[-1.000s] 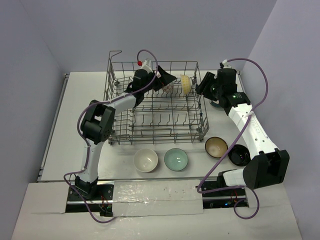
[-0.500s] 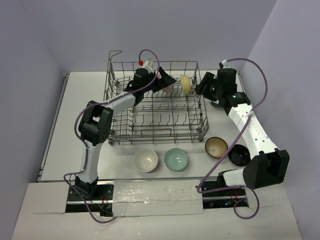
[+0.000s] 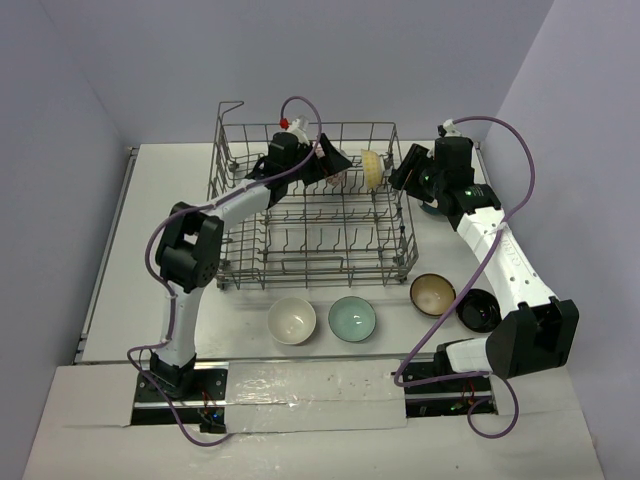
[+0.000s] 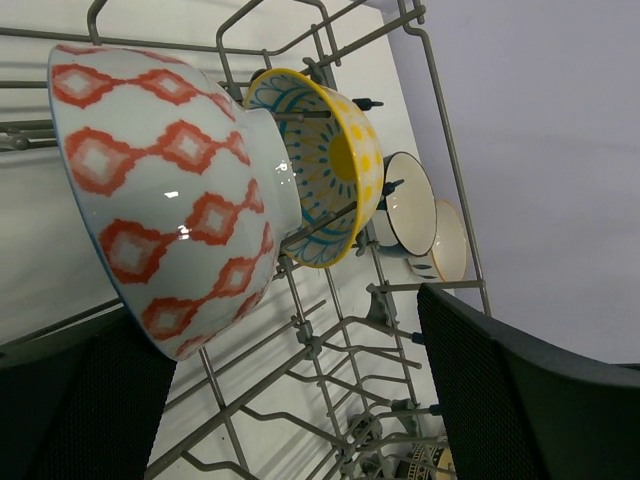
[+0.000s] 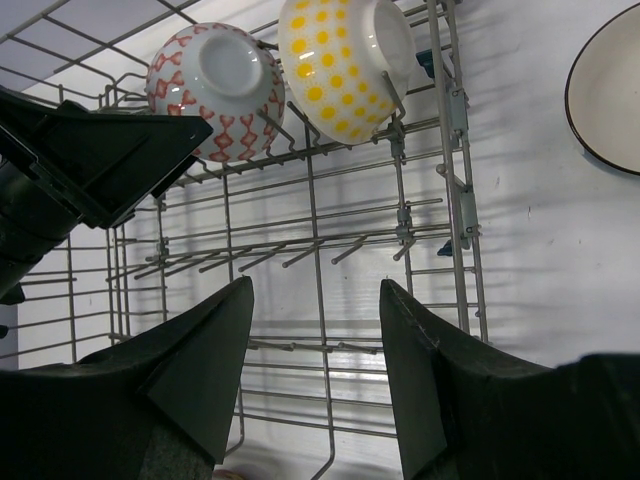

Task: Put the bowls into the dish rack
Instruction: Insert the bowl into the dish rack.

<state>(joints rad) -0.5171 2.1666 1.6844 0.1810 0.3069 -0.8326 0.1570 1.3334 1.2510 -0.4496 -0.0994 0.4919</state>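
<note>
The grey wire dish rack (image 3: 300,235) stands mid-table. A red-patterned bowl (image 4: 170,190) and a yellow-and-blue bowl (image 4: 325,165) lean on edge against the tines at its far right; both also show in the right wrist view, the red-patterned bowl (image 5: 215,85) beside the yellow bowl (image 5: 345,65). My left gripper (image 4: 300,390) is open inside the rack, right beside the red-patterned bowl and not gripping it. My right gripper (image 5: 315,285) is open and empty above the rack's right side. White (image 3: 292,320), pale green (image 3: 352,319), tan (image 3: 432,294) and black (image 3: 478,309) bowls sit on the table in front of the rack.
Two more bowls lie outside the rack's right wall: a cream one with a dark rim (image 4: 410,205) and another (image 4: 450,240) beside it. The first also shows in the right wrist view (image 5: 605,95). Walls close in the table at the back and right.
My left wrist has shifted slightly, and the red-patterned bowl stays on the tines. The right arm has not moved.
</note>
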